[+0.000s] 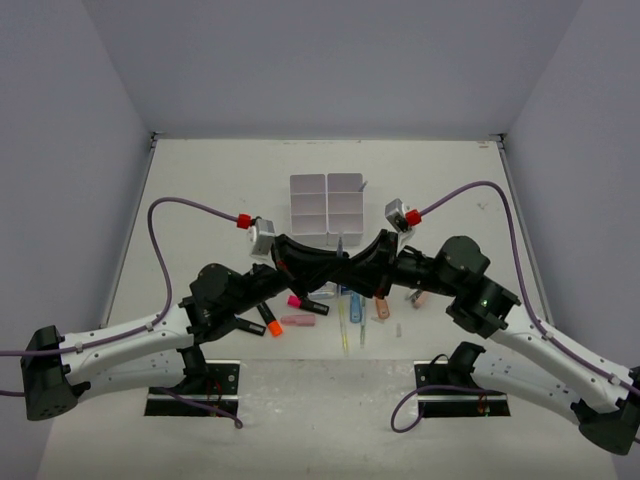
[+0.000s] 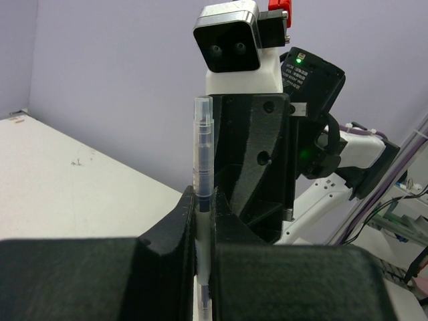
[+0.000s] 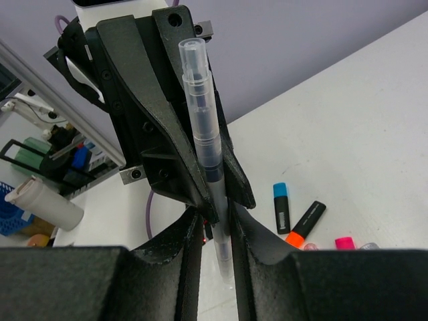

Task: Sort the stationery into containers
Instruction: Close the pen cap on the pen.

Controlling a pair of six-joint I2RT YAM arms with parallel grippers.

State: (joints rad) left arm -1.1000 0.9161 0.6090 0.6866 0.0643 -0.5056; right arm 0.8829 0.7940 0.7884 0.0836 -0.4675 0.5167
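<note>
A thin clear pen [image 1: 340, 245] stands upright in mid-air just in front of the white six-compartment tray [image 1: 327, 205]. My left gripper [image 2: 202, 200] is shut on the pen [image 2: 202, 154], whose barrel is pinched between both pads. My right gripper [image 3: 217, 221] faces it from the other side, with the same pen [image 3: 200, 114] between its jaws and a narrow gap showing beside the barrel. The two grippers meet nose to nose over the table's middle. Loose stationery lies beneath them.
On the table near the arms lie a pink-ended highlighter [image 1: 308, 304], an orange-ended one [image 1: 270, 322], a pink eraser [image 1: 297, 321] and thin pens [image 1: 343, 325]. A blue-ended highlighter [image 3: 281, 207] and an orange-ended highlighter [image 3: 306, 222] show in the right wrist view.
</note>
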